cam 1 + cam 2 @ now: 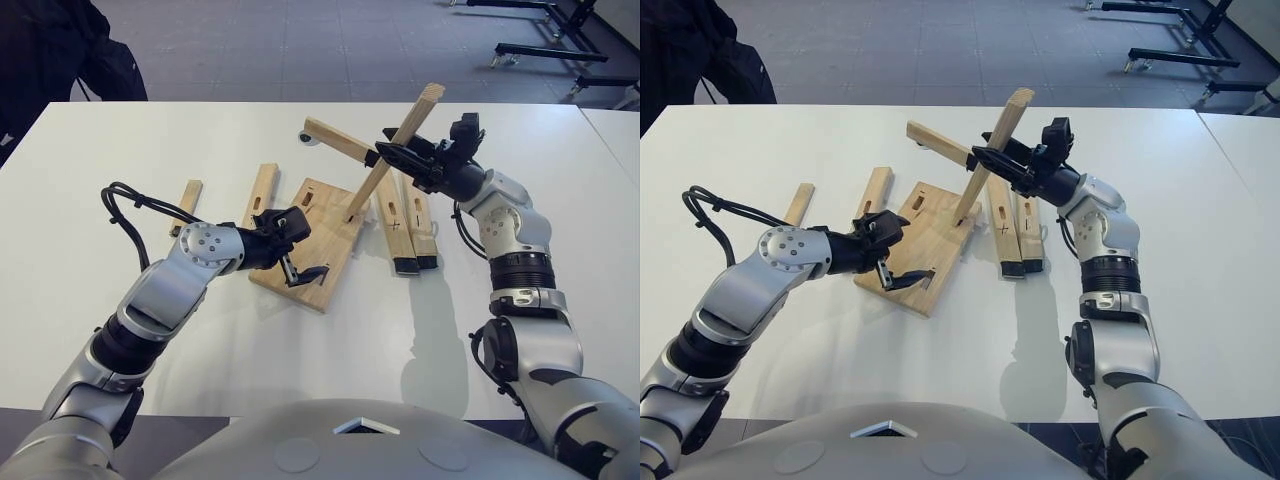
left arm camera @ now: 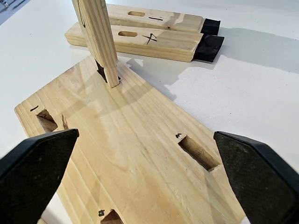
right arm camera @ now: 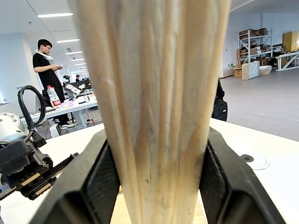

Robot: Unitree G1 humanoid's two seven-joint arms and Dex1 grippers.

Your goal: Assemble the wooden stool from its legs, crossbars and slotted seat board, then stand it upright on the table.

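Note:
The slotted seat board (image 1: 325, 232) lies flat at mid-table. My right gripper (image 1: 397, 155) is shut on a wooden leg (image 1: 415, 118) held tilted, its lower tip (image 2: 110, 77) resting in a slot at the board's far corner. In the right wrist view the leg (image 3: 154, 116) stands clamped between both pads. My left gripper (image 1: 303, 270) hovers open over the board's near end, its fingers (image 2: 32, 168) spread above its top face, holding nothing.
Two legs with black ends (image 1: 408, 228) lie side by side right of the board. Another long piece (image 1: 338, 140) lies behind it. A slotted piece (image 1: 262, 190) and a short crossbar (image 1: 186, 205) lie to the left. Bare table lies in front.

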